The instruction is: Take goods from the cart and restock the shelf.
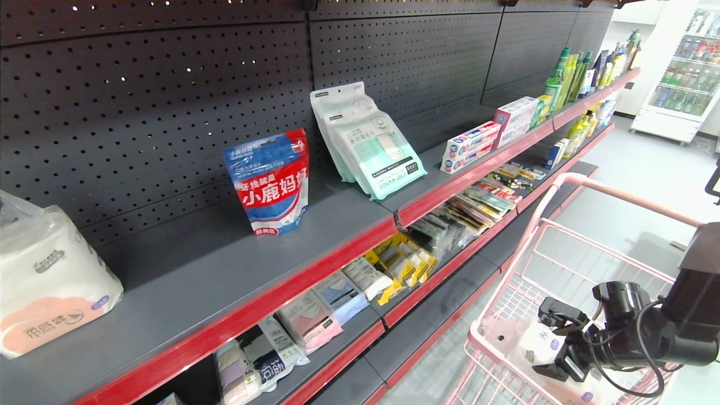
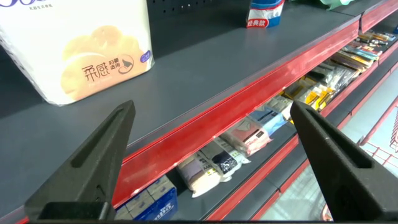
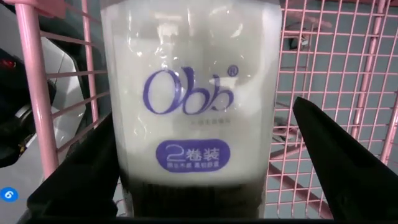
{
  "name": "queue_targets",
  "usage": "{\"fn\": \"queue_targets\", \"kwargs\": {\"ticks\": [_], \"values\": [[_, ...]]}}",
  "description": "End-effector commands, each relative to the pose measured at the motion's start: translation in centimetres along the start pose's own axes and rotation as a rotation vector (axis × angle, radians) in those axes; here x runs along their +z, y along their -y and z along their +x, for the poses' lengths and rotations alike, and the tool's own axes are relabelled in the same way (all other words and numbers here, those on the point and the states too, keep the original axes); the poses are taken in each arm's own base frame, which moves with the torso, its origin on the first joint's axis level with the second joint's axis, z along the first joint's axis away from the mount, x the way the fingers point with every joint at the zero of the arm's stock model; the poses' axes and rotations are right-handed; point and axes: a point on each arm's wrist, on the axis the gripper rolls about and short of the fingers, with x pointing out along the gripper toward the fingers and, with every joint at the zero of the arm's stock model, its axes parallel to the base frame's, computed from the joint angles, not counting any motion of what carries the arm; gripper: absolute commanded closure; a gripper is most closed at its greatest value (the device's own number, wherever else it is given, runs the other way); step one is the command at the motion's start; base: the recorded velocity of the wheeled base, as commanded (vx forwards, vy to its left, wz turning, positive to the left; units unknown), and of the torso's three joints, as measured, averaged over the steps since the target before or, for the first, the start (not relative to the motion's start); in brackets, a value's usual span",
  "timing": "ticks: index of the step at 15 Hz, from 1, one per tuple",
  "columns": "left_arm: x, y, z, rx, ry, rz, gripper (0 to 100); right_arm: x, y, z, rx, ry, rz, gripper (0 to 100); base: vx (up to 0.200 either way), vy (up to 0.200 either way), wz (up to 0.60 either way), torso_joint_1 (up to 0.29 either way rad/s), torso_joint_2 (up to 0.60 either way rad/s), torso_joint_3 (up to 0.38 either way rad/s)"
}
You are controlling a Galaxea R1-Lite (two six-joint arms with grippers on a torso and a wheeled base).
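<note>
A white pack of paper rolls (image 1: pixel 526 337) with a purple label stands in the pink wire cart (image 1: pixel 613 194) at the lower right. My right gripper (image 1: pixel 554 344) reaches into the cart and is open, one finger on each side of the pack. Up close, the pack (image 3: pixel 189 74) sits between the fingers of the right gripper (image 3: pixel 204 115), with a small gap on one side. My left gripper (image 2: pixel 211 106) hovers open and holds nothing, in front of the top shelf board's (image 2: pixel 205 68) red edge. A large tissue pack (image 2: pixel 81 43) stands on that board.
The top shelf (image 1: pixel 225 264) carries the tissue pack (image 1: pixel 45 281), a red and blue pouch (image 1: pixel 270 180), mint pouches (image 1: pixel 368 140) and toothpaste boxes (image 1: pixel 472 146), with bare board between the first two. Lower shelves hold small packets (image 1: pixel 315 315). Cart bars (image 3: pixel 367 74) close in around the pack.
</note>
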Motion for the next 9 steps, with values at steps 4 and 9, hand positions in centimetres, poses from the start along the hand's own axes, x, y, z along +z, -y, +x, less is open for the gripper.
{"fn": "queue_targets", "kwargs": {"ticks": [4,9], "values": [[0.01,0.0,0.01,0.0,-0.001,0.0,0,0.27,0.12,0.33,-0.002,0.004,-0.01,0,0.0,0.0,0.0,0.0,0.0,0.0],[0.01,0.0,0.01,0.0,-0.001,0.0,0,0.15,-0.03,0.51,0.007,0.001,-0.009,100,0.0,0.0,0.0,0.0,0.0,0.0]]}}
